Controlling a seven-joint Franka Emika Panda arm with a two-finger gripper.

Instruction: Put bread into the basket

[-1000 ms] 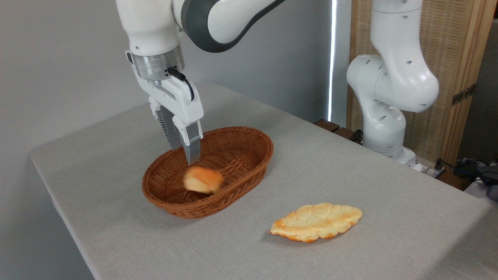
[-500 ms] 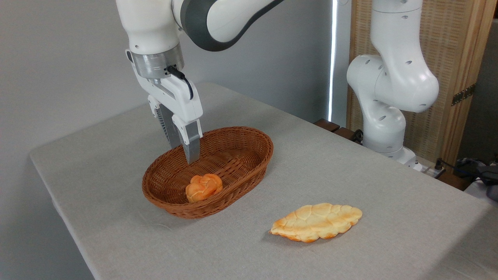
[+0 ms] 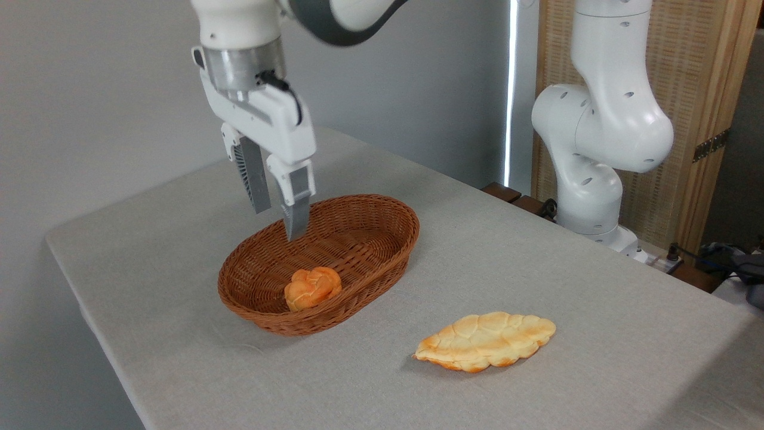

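The small knotted golden-orange bread [image 3: 312,287] lies inside the oval brown wicker basket [image 3: 382,210], near its front wall. My gripper [image 3: 278,224] hangs above the basket's back left rim, clear of the bun, open and with nothing between its fingers. The fingers point straight down.
A longer, flat, pale leaf-shaped loaf [image 3: 486,340] lies on the grey tablecloth to the right front of the basket. The arm's white base [image 3: 588,179] stands at the table's far right edge. The table's left edge is nearest the basket.
The bun fell from the fingers and settled in the basket. The open gripper has since risen a little above the rim.
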